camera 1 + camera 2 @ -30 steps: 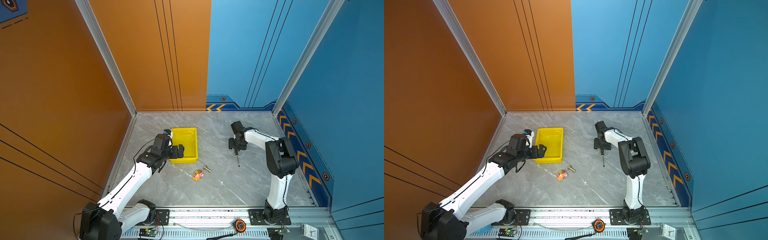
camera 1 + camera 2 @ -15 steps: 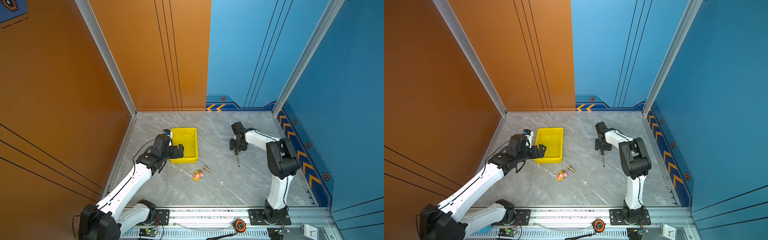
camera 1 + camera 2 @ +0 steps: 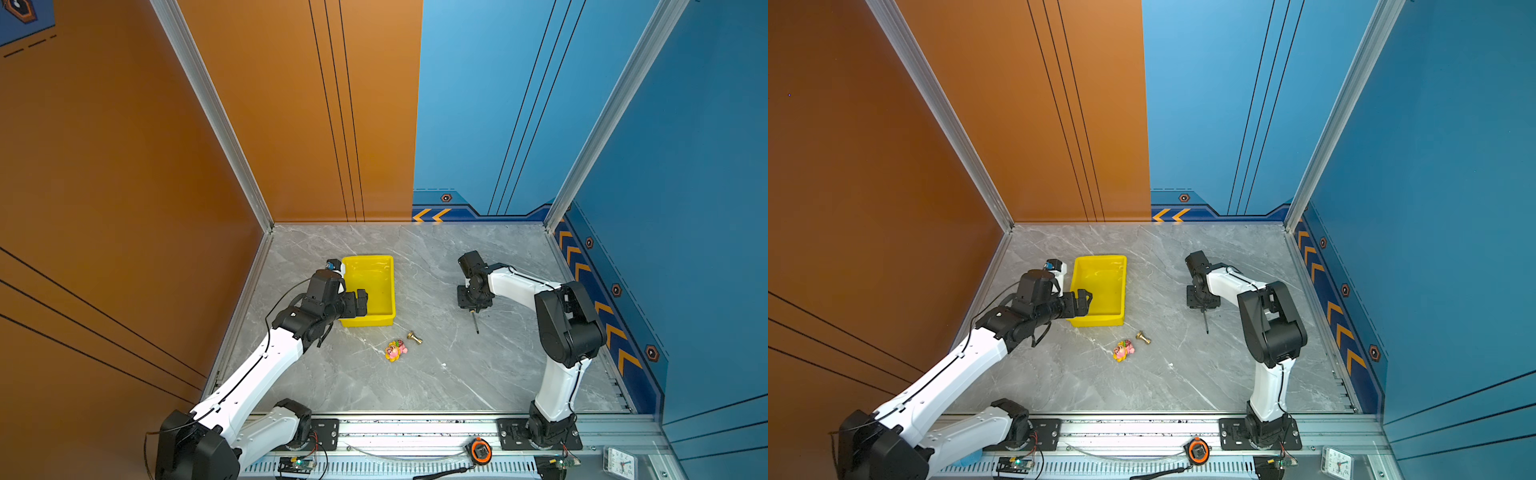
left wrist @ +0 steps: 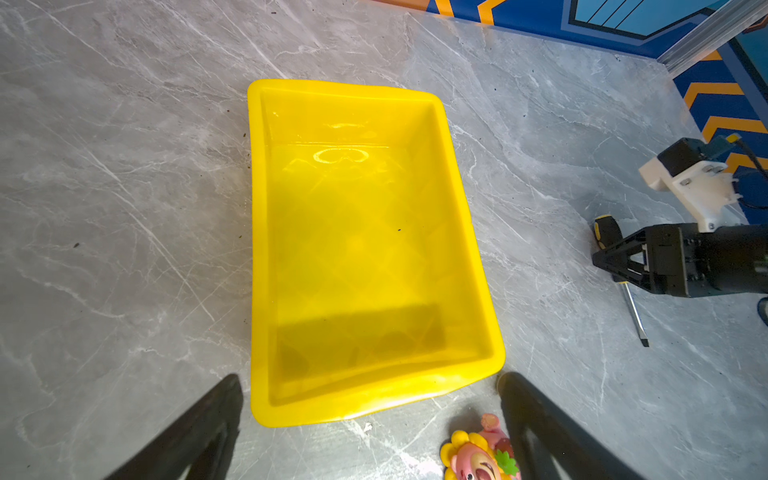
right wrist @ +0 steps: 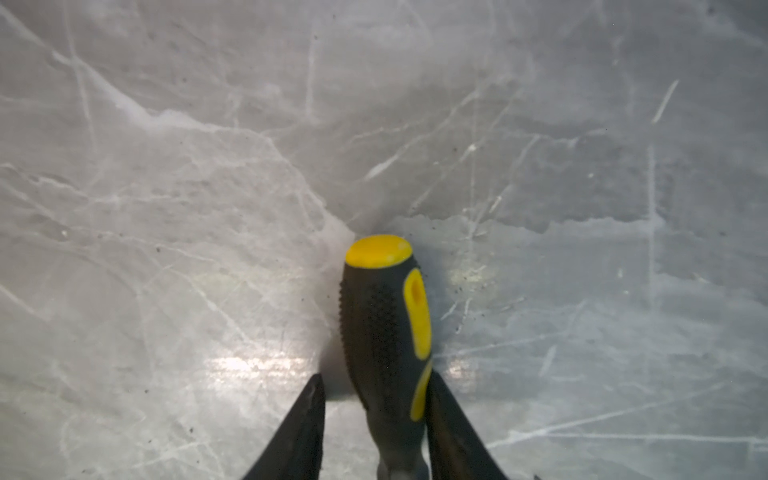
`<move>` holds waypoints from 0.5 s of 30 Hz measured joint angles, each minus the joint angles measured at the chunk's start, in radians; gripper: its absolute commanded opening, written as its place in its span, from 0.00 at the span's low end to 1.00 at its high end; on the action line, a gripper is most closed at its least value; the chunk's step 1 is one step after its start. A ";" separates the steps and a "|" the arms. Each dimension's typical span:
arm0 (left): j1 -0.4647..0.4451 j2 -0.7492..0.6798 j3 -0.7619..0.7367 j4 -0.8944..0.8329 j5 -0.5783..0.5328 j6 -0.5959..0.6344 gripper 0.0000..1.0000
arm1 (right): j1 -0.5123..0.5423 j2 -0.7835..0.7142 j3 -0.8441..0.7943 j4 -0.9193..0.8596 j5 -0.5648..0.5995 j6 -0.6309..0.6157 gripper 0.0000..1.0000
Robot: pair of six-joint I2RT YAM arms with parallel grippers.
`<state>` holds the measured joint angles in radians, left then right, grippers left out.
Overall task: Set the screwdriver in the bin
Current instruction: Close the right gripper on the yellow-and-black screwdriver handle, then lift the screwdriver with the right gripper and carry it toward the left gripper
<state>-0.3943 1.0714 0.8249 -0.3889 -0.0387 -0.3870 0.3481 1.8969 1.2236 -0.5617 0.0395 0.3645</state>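
My right gripper [image 3: 473, 306] is down at the gray marble table [image 3: 415, 382], right of the middle, with its jaws on either side of the screwdriver [image 5: 382, 324]. The screwdriver lies flat on the table. Its black and yellow handle is under my gripper on the far side, and its thin metal shaft [image 3: 475, 322] points toward the near edge. In the right wrist view one finger [image 5: 449, 419] touches the handle, while the other finger [image 5: 305, 424] stands just apart from it with a thin strip of shadow between them. So these jaws are narrowed around the handle but not pinching it, and the screwdriver rests on the table.

The yellow bin [image 3: 368, 322] sits well to the left of the screwdriver, left of the table's middle, and there is nothing in it.

My left gripper [image 3: 360, 302] hangs over the bin's near left corner with its jaws spread wide and nothing between them. In the left wrist view the two dark fingers [image 4: 208, 424] stand far apart at one short end of the bin. I cannot tell if either one touches the rim.

Between the bin and the screwdriver, closer to the near edge, lie a small pink and yellow toy [image 3: 395, 350] and, just beside it on the right, a small brass piece [image 3: 414, 337].
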 measured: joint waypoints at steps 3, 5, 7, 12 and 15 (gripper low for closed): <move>0.000 0.000 0.000 0.000 -0.003 0.000 0.98 | 0.002 0.000 -0.001 0.005 0.000 0.005 0.22; 0.000 0.000 0.000 0.000 -0.004 0.000 0.98 | 0.002 -0.001 -0.005 0.010 0.002 0.003 0.18; 0.000 0.000 0.000 0.000 -0.006 0.000 0.98 | 0.002 -0.010 -0.019 0.025 0.001 0.003 0.12; 0.000 0.013 0.002 0.001 0.002 0.000 0.98 | 0.004 -0.056 -0.087 0.099 -0.014 0.002 0.03; 0.000 0.032 0.014 0.002 0.025 -0.002 0.98 | 0.019 -0.106 -0.140 0.137 -0.056 -0.001 0.01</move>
<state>-0.3943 1.1034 0.8387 -0.3866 -0.0135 -0.3893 0.3676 1.7905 1.0840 -0.4248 -0.0166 0.3634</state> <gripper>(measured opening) 0.978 0.196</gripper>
